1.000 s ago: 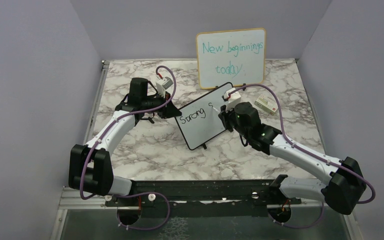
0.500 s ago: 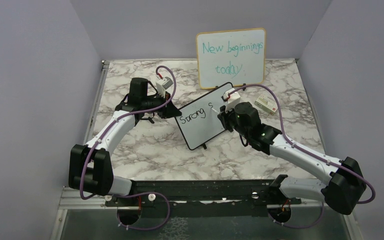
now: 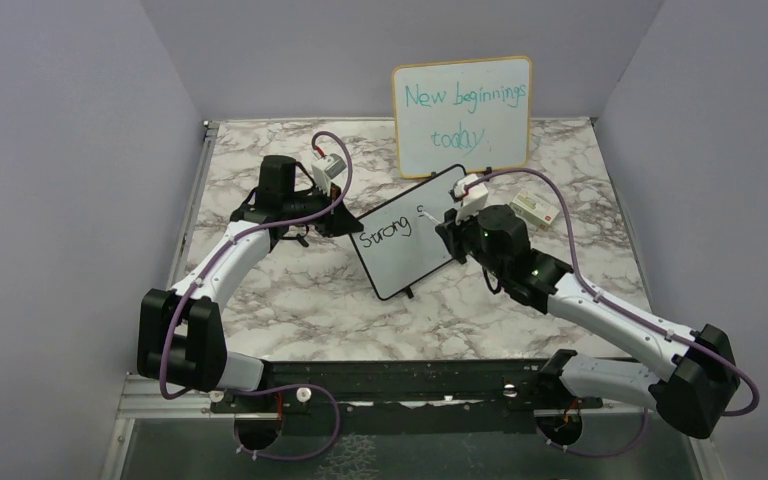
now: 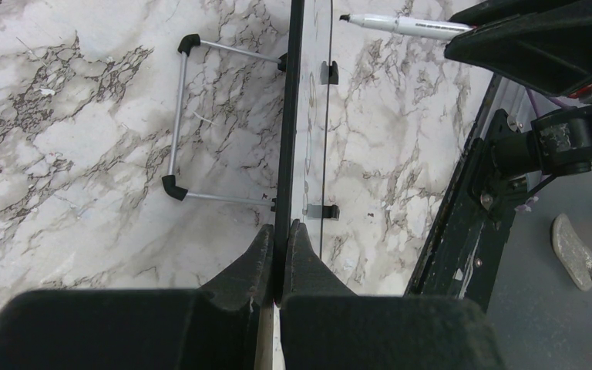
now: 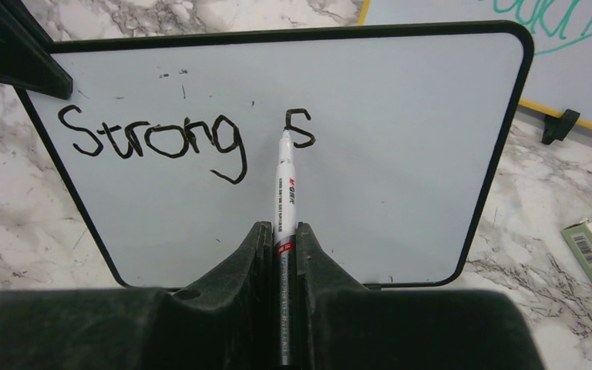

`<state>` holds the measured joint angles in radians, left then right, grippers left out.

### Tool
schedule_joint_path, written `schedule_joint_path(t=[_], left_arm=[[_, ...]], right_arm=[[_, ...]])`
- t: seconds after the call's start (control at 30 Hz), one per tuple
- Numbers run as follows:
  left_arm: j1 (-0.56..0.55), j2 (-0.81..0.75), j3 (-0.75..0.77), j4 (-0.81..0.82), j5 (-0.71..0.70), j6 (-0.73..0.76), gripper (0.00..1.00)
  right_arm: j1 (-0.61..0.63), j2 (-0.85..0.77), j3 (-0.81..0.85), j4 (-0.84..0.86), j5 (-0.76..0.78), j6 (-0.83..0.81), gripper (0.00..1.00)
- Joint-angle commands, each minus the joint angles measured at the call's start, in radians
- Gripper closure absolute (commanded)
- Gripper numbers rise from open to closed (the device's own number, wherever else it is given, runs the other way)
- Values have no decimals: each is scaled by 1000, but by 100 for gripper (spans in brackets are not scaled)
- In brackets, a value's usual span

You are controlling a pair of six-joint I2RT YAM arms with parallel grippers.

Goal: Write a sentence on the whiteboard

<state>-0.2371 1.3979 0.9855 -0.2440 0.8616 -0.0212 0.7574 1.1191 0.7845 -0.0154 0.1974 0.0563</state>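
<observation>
The small black-framed whiteboard (image 3: 405,240) stands tilted mid-table with "Strong S" in black handwriting (image 5: 162,139). My left gripper (image 3: 345,222) is shut on the board's left edge; the left wrist view shows the frame (image 4: 287,116) edge-on between the fingers. My right gripper (image 3: 447,228) is shut on a white marker (image 5: 285,193), whose tip sits just left of the "S", at or just off the surface. The marker also shows in the left wrist view (image 4: 405,27), its tip a little off the board's face.
A larger wood-framed board (image 3: 463,112) with teal writing "New beginnings today" stands at the back. A small green-and-white box (image 3: 533,208) lies on the marble table right of the right gripper. The board's metal stand (image 4: 181,123) rests behind it.
The right arm has shifted slightly to the right and its elbow has swung out; the marker has pulled back a little from the board. The left arm and the board have not moved.
</observation>
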Motion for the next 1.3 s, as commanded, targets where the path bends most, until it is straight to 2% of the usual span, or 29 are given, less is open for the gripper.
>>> schedule_joint_path(t=[0.0,0.33,1.27], left_arm=[[-23,51,-39,-117,-158,76,100],[-22,55,-36,-119,-162,74,100],[-22,63,-34,-123,-162,76,100]], right_arm=[[2,-44,4,36,87,24,99],[2,-30,-2,50,165,18,100],[2,35,14,81,92,-9,100]])
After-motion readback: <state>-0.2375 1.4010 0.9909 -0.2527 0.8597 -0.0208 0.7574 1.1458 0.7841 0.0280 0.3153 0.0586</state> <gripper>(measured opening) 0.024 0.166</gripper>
